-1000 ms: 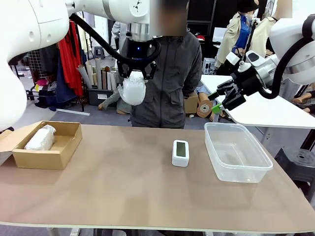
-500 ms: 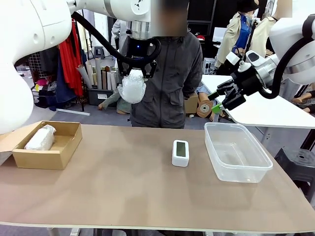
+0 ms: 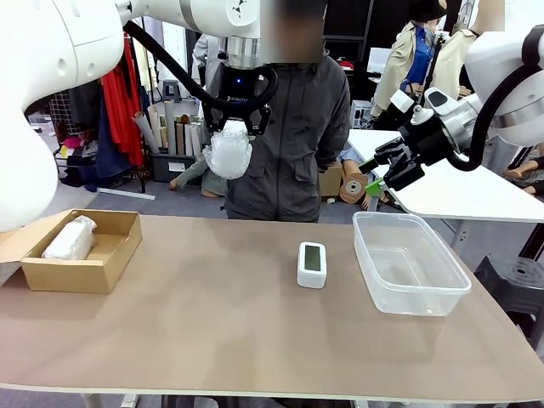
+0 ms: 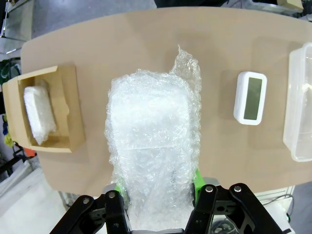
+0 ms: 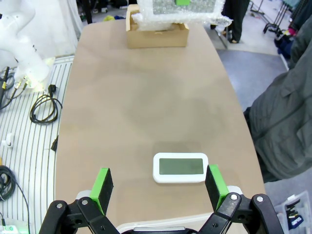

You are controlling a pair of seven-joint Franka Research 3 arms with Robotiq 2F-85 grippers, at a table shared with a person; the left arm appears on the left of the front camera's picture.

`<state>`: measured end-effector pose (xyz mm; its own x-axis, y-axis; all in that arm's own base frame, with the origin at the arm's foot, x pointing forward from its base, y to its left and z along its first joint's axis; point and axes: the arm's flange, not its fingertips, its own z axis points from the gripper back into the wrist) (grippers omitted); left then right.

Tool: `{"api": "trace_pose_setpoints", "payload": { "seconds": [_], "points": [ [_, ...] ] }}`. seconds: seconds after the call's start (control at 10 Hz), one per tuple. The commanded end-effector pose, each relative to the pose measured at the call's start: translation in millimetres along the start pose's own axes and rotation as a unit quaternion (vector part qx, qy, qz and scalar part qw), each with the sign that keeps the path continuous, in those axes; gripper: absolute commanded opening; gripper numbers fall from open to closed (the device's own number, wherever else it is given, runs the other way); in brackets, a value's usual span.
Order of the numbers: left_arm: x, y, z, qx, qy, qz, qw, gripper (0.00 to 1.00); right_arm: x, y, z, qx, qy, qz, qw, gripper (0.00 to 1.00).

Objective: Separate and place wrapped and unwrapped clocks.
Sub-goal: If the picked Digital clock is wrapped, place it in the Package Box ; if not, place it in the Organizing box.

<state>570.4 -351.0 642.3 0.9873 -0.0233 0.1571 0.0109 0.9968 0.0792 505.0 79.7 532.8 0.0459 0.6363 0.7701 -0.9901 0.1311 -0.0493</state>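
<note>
On the table (image 3: 212, 340) the bare clock (image 3: 312, 264) lies screen up, right of the middle, near a clear tub (image 3: 418, 299) that stands along the right edge. At the left edge an open box (image 3: 68, 276) holds one bundle (image 3: 70, 239). High above the table, between box and clock, the left gripper (image 3: 232, 129) has its fingers clamped on the second bundle (image 3: 229, 160), which hangs below them. The right gripper (image 3: 379, 167) hovers off the far right corner, fingers spread wide, holding nothing. A person (image 3: 293, 144) stands at the far edge.
</note>
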Motion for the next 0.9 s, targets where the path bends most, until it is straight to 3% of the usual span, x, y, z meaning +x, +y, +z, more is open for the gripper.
{"api": "trace_pose_setpoints", "payload": {
  "seconds": [0.0, 0.5, 0.8],
  "points": [
    [-2, 1, 3, -0.002, -0.002, 0.008, 1.0, 0.0, 2, 0, 1, 0.0, -0.003, 0.003, 1.0, 1.0],
    [0, 0, 0, 0.0, 0.0, 0.0, 1.0, 0.0, 2, 0, 1, 0.0, -0.003, 0.003, 1.0, 1.0],
    [-25, 4, -7, 0.043, -0.015, -0.017, 0.999, 0.0, 2, 0, 1, 0.0, -0.003, 0.003, 1.0, 1.0]
  ]
}}
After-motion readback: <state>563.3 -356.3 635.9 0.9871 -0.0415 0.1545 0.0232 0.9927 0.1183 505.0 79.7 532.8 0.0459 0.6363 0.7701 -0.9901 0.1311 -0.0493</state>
